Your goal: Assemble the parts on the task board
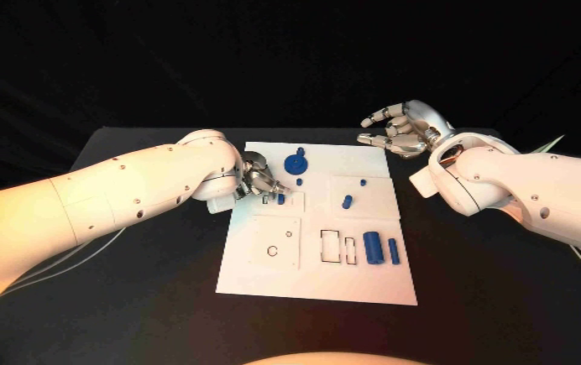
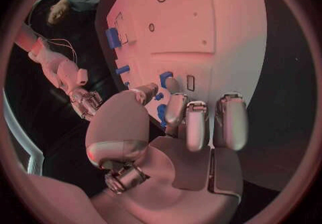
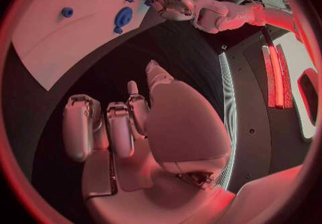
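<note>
We see the left hand (image 1: pixel 259 179) over the white task board (image 1: pixel 317 277), its fingertips open by a small blue part (image 1: pixel 281 199) near the board's left edge. The right hand (image 1: pixel 403 130) hovers off the board's far right corner, fingers apart, holding nothing.

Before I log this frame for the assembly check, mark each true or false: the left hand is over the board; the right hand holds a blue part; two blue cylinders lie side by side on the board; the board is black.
1. The left hand is at the task board, by a small blue part: true.
2. The right hand holds a blue part: false; it hovers off the board's far corner, holding nothing.
3. Two blue cylinders lie side by side on the board: true.
4. The board is black: false; it is white, and the table is black.
</note>
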`<state>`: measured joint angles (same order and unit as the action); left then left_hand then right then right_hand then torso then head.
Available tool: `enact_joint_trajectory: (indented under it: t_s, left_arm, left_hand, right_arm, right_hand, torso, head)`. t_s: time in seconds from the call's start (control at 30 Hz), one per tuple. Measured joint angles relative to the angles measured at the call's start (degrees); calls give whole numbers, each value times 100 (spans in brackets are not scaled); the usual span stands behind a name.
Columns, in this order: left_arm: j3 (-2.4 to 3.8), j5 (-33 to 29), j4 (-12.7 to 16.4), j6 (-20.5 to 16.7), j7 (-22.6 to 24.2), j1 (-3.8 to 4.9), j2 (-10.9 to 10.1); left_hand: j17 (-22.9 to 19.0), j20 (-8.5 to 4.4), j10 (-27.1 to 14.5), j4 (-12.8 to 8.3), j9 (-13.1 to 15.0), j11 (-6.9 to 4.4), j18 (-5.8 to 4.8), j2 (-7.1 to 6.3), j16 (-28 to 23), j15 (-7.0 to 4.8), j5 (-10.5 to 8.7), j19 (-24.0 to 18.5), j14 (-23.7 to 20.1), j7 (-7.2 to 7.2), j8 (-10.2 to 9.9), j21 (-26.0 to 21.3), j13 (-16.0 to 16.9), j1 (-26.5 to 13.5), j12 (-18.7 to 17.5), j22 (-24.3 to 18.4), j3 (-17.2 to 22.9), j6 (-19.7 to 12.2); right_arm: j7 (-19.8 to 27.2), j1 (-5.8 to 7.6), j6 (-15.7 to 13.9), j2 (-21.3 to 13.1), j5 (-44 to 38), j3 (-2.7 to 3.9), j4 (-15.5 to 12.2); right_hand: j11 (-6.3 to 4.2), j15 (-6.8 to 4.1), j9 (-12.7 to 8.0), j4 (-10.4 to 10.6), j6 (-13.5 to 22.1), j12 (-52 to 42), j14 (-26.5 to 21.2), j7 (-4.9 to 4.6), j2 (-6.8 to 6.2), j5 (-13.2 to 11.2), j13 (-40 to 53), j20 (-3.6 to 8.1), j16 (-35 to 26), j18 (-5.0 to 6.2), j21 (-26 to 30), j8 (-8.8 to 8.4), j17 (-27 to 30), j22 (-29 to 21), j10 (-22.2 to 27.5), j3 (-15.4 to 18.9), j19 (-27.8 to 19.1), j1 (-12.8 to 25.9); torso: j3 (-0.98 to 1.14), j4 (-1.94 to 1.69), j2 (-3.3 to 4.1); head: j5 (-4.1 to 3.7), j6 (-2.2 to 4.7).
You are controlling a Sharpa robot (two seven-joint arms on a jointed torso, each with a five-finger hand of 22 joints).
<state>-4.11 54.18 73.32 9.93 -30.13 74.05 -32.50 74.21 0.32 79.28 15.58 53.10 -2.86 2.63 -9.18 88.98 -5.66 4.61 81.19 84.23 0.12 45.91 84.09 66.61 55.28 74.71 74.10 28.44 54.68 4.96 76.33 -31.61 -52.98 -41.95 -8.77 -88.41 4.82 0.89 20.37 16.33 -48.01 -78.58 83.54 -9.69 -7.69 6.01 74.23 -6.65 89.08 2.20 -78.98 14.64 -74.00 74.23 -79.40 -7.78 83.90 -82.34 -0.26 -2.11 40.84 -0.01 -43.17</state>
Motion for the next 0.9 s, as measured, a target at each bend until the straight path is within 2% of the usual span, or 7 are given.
enact_joint_trajectory:
  t_s: [0.13,0.23,0.33,0.47,0.53,0.67,0.9]
  left_arm:
    - [34,-20,53,-23,4,-1,-37]
    - [124,-81,118,-47,9,-3,-87]
    - [263,-179,174,-54,18,-2,-166]
    - [376,-273,137,-32,32,71,-257]
    - [405,-289,43,-15,41,149,-269]
    - [448,-220,-244,12,63,295,-250]
    - [445,-67,-708,74,95,335,-41]
  left_hand:
    - [0,0,-1,132,6,0,0,-16,0,0,0,0,0,0,0,0,-3,16,-1,0,-134,0]
    - [0,0,-3,131,44,-1,1,-20,0,0,0,0,0,43,-2,-1,-16,21,-72,0,-135,-47]
    - [0,16,-67,32,43,60,2,-75,0,4,0,-17,0,102,-228,-12,-222,79,-260,-12,-237,-208]
    - [0,167,-419,92,-118,209,3,42,-1,150,2,-169,24,368,-787,-146,-467,330,-440,-181,-600,-479]
    - [0,216,-485,93,-247,276,3,81,-1,209,3,-217,-40,445,-1022,-146,-485,456,-467,-184,-600,-556]
    - [0,258,-557,92,-389,347,5,139,-1,212,3,-258,-40,479,-1220,-212,-574,548,-471,-259,-601,-708]
    - [0,258,-559,91,-411,348,5,126,-2,272,3,-259,19,479,-1265,-212,-635,560,-538,-309,-603,-708]
  right_arm:
    - [4,-1,0,1,0,0,4]
    - [7,-4,1,1,0,0,12]
    - [8,-7,1,0,1,0,22]
    - [8,-8,1,-3,1,-1,32]
    - [7,-8,0,-5,2,-1,37]
    - [3,-8,-2,-6,2,-1,47]
    - [3,-8,-3,0,2,-1,58]
  right_hand:
    - [0,0,0,0,0,0,0,0,0,0,0,0,0,0,0,0,0,0,0,0,0,0]
    - [0,0,0,0,0,0,0,0,0,0,0,0,0,0,0,0,0,0,0,0,0,0]
    - [0,0,0,0,1,0,0,0,0,0,0,0,0,0,0,0,0,0,0,0,0,0]
    - [0,0,0,0,0,0,0,0,0,0,0,0,0,0,0,0,0,0,0,0,0,0]
    - [0,0,0,0,0,0,0,0,0,0,0,0,0,1,0,0,0,0,0,0,0,0]
    - [0,0,0,0,10,0,0,-9,0,0,0,0,0,0,0,0,0,0,0,0,0,0]
    - [0,0,0,0,11,0,0,-10,0,0,0,0,0,0,0,0,0,0,0,0,0,0]
  torso:
    - [1,3,2]
    - [0,3,2]
    - [1,3,1]
    - [7,0,-8]
    - [9,-4,-10]
    - [10,-8,-9]
    - [7,0,7]
  head:
    - [-1,12]
    - [2,26]
    - [8,34]
    - [16,46]
    - [23,56]
    - [40,81]
    - [63,105]
